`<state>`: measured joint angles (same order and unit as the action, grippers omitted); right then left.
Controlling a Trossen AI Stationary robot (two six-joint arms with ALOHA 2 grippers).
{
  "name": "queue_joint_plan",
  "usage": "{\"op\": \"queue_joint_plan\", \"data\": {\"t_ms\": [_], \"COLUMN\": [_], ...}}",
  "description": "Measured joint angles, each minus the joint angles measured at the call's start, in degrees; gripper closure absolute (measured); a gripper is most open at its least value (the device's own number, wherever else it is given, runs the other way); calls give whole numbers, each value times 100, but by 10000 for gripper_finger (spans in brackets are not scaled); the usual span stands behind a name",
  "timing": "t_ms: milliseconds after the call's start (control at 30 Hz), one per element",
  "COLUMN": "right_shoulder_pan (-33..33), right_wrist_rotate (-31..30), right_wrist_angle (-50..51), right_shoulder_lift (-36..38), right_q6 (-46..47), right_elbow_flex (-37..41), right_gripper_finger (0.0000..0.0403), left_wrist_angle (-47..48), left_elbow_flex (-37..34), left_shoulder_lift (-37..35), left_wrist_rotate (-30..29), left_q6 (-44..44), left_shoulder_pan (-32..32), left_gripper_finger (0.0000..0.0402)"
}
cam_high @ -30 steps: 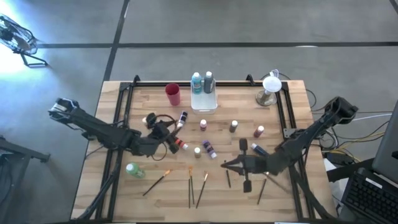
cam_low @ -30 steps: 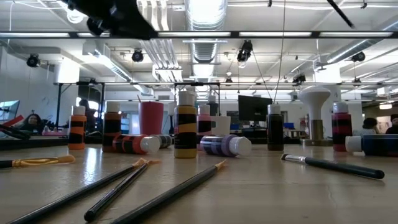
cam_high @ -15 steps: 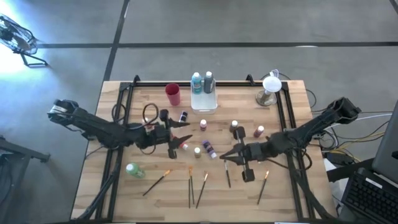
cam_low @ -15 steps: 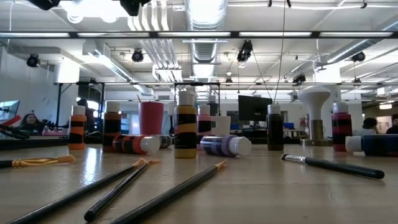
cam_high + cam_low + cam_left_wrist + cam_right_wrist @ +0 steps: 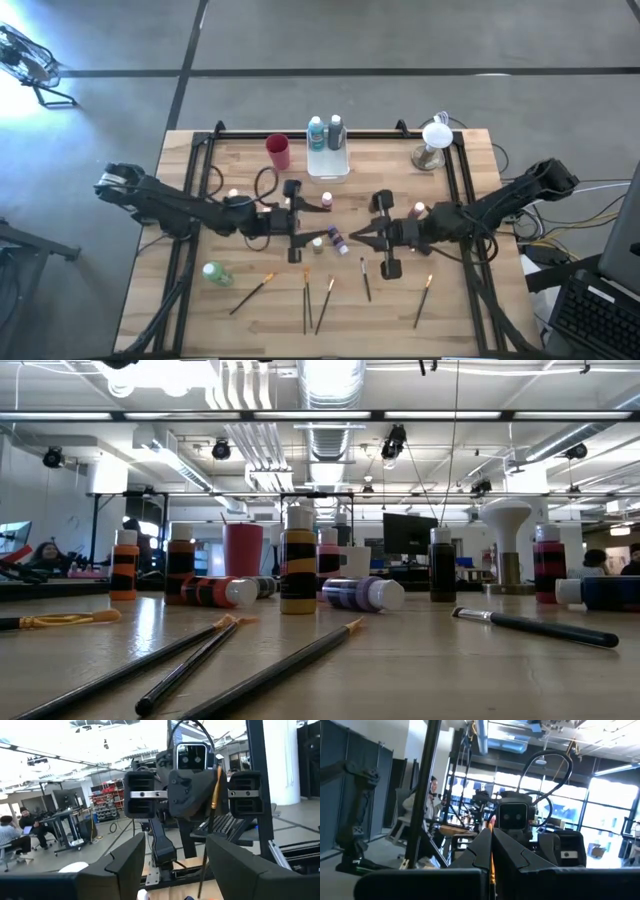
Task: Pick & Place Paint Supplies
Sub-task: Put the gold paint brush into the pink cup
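We are logging both arms meeting over mid-table, a paintbrush in the right claw.

High view: we are seeing the left gripper (image 5: 303,222) and right gripper (image 5: 362,238) facing each other, paint bottles (image 5: 337,239) scattered between them, loose brushes (image 5: 307,295) lying along the near edge, and two bottles standing in the tray (image 5: 328,165). Low view: we are seeing bottles in a row behind the brushes, no claws showing. Left wrist view: left fingers are standing apart, holding nothing. Right wrist view: right fingers are pressing together on a thin orange paintbrush (image 5: 491,867).
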<state>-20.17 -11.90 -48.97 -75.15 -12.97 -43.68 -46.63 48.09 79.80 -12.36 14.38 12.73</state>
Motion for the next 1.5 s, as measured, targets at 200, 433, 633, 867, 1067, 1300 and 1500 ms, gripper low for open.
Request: {"op": "queue_joint_plan", "data": {"t_ms": [200, 433, 633, 867, 1067, 1300, 1500], "right_shoulder_pan": [53, 51, 51, 56, 58, 60, 62], "right_wrist_rotate": [-9, -22, -160, -176, -175, -173, -173], "right_wrist_angle": [23, 37, 56, 72, 72, 72, 72], "right_shoulder_lift": [-2, -2, -2, -2, -2, -2, -2], "right_q6": [-16, -96, -164, -164, -164, -164, -164], "right_elbow_flex": [0, 0, 0, 0, 0, -2, -2], "right_gripper_finger": [395, 395, 395, 395, 395, 395, 395], "left_wrist_angle": [-1, 2, 4, 13, 90, 91, 142], "left_elbow_flex": [529, 862, 945, 1105, 1126, 1127, 1167], "left_shoulder_lift": [438, 699, 806, 891, 932, 932, 943], "left_wrist_rotate": [106, 459, 739, 743, 746, 738, 733], "left_q6": [199, 49, -119, -127, -128, -193, -217], "left_shoulder_pan": [2, 2, 2, 7, 4, -1, -23], "left_gripper_finger": [186, 186, 186, 186, 209, 261, 307]}}
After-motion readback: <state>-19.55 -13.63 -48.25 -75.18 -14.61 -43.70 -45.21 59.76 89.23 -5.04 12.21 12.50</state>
